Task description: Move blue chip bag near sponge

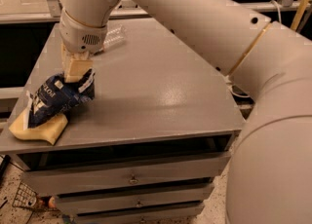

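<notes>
The blue chip bag (54,99) is dark navy foil with white lettering. It hangs tilted at the front left of the grey table (156,91), and its lower end overlaps the sponge. The sponge (41,128) is a pale yellow foam block at the table's front left corner, partly hidden under the bag. My gripper (75,72) comes down from above and is shut on the bag's upper right edge. The big white arm fills the top and right of the view.
A clear plastic water bottle (113,37) lies at the back of the table, partly behind my wrist. The table is a drawer cabinet with drawers (131,179) below. Its front edge runs just below the sponge. A wire basket (24,201) sits on the floor at left.
</notes>
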Controlling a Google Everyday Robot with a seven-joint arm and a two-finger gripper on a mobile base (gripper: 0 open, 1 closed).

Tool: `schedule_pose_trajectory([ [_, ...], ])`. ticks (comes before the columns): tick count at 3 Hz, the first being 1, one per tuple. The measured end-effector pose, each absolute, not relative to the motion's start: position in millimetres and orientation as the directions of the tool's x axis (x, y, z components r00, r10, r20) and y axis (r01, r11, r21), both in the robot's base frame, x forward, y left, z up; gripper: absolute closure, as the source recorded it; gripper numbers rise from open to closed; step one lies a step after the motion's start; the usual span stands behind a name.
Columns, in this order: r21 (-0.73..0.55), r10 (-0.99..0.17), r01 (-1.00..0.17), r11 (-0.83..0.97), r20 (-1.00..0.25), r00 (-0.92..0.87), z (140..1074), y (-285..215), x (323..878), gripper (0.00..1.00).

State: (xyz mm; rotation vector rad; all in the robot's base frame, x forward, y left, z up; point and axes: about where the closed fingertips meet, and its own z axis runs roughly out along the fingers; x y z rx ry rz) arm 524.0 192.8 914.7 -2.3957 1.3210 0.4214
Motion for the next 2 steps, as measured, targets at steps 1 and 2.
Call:
schedule_pose_trajectory([
  [1,-0.176,-0.740,-0.852,-0.493,-0.430,0.517,913.1,195.3,523.8,0.75],
  [2,-0.176,-0.739,-0.851,-0.494,-0.431,0.518,912.2,196.7,523.7,0.52],
])
